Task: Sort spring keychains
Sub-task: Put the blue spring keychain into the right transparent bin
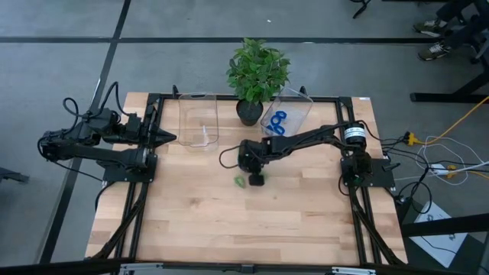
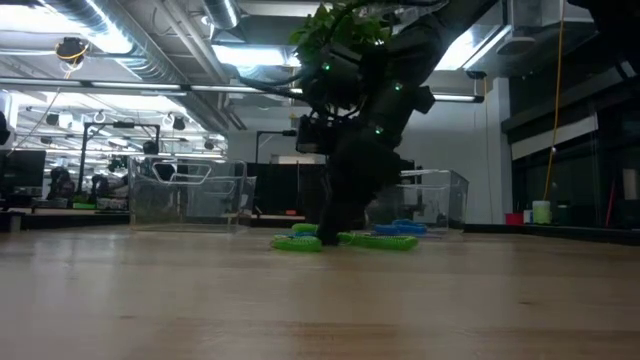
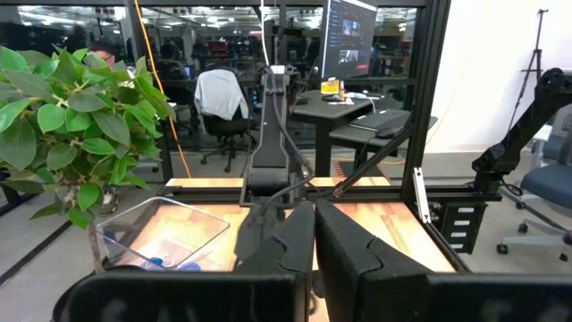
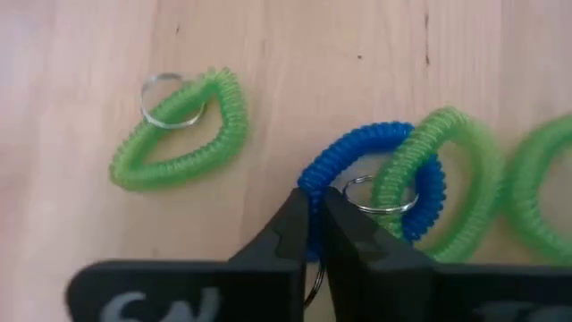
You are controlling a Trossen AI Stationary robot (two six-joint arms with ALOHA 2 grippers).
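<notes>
1. At the table's left edge, the left gripper (image 1: 170, 138) rests folded back, its fingers pressed together.
2. Near the table's middle, the right arm reaches down; the right gripper (image 4: 315, 215) pinches a blue spring keychain (image 4: 357, 174).
3. Beside it lie green spring keychains (image 4: 179, 132); further blue ones sit in the right bin (image 1: 294, 107).

Robotics lab: framed wooden table (image 1: 229, 221), office chairs (image 3: 223, 112), monitor (image 3: 350, 40), ceiling ducts (image 2: 120, 35).

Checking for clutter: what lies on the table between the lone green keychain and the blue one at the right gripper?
Right wrist view: only bare wood between the lone green keychain and the blue keychain pinched by the right gripper.
</notes>
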